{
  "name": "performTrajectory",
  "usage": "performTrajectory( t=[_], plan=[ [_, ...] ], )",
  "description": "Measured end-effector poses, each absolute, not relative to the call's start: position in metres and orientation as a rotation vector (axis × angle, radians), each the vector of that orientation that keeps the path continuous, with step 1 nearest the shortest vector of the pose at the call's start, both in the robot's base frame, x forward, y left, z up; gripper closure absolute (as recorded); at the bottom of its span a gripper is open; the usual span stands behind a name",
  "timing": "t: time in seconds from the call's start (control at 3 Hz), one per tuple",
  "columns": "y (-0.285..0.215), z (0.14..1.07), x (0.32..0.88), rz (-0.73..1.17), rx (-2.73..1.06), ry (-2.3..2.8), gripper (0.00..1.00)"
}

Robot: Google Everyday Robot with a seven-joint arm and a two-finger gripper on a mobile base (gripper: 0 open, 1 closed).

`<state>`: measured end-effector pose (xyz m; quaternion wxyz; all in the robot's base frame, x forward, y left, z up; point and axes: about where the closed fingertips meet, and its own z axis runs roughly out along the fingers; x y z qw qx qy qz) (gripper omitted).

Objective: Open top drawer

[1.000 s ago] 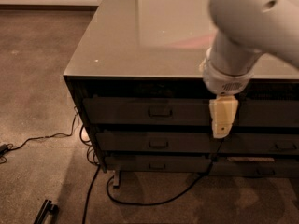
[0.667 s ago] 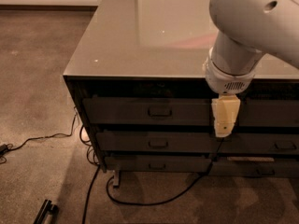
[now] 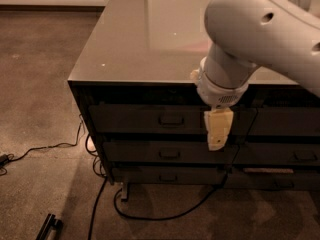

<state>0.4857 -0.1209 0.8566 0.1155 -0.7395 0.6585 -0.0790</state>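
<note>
The top drawer (image 3: pixel 135 119) is a wide dark front under the cabinet's glossy top, closed, with a small rectangular pull (image 3: pixel 171 119) at its centre. My gripper (image 3: pixel 218 134) hangs cream-coloured below the white wrist, pointing down. It sits in front of the right end of the top drawer, to the right of the pull and apart from it. Its tip reaches down over the gap above the second drawer (image 3: pixel 165 153).
A third, lower drawer (image 3: pixel 167 176) sits under the second. Another stack of drawer fronts (image 3: pixel 295 156) is on the right. Black cables (image 3: pixel 150 216) trail over the floor by the cabinet's foot. A dark bar-like object (image 3: pixel 47 227) lies at the bottom left.
My gripper and wrist have moved left along the top drawer front, closer to the pull, and slightly lower. The drawers have not moved.
</note>
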Motion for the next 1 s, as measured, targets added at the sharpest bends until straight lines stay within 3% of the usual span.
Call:
performTrajectory(
  t=[1.0],
  plan=[
    [-0.074, 0.808, 0.501, -0.168, -2.28, 1.819, 0.0]
  ],
)
